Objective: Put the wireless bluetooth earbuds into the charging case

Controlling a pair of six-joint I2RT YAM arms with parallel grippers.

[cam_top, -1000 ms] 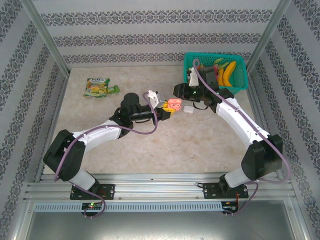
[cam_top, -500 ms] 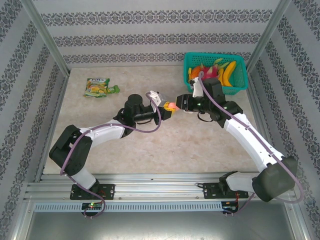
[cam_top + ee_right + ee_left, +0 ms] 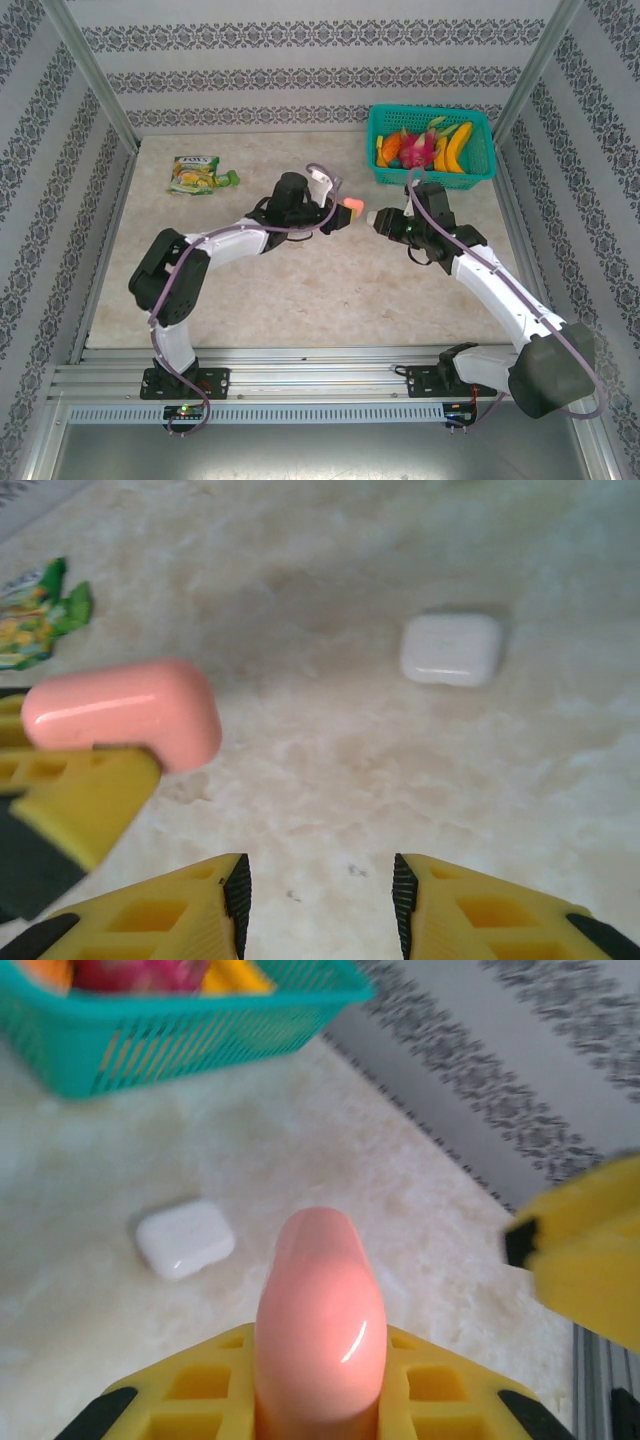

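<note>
Left gripper [image 3: 338, 210]: clamped on the pink charging case [image 3: 320, 1305], lid shut, gripped at its lower end. The case appears raised off the table [image 3: 300, 290], near the middle towards the far side.
Right gripper [image 3: 320, 895]: jaws apart, nothing between them, facing the pink case from close by.
White charging case [image 3: 450, 648]: lid shut, flat on the table, just beyond the two grippers.
Earbuds: you cannot tell whether any sit inside either case.

Risks, as judged:
- The pink shell is glossy and rounded, with most of it proud of the pads. Push on the lid and it may pivot or squirt out and drop.
- The two sets of yellow fingers are very close. Come in off-line and you strike the left fingers instead of the lid.
- A low sweep could knock the white case towards the teal basket [image 3: 375, 150].

Writing: none legible on either case. The green-and-yellow snack packet [image 3: 197, 173] carries lettering too small to read.
</note>
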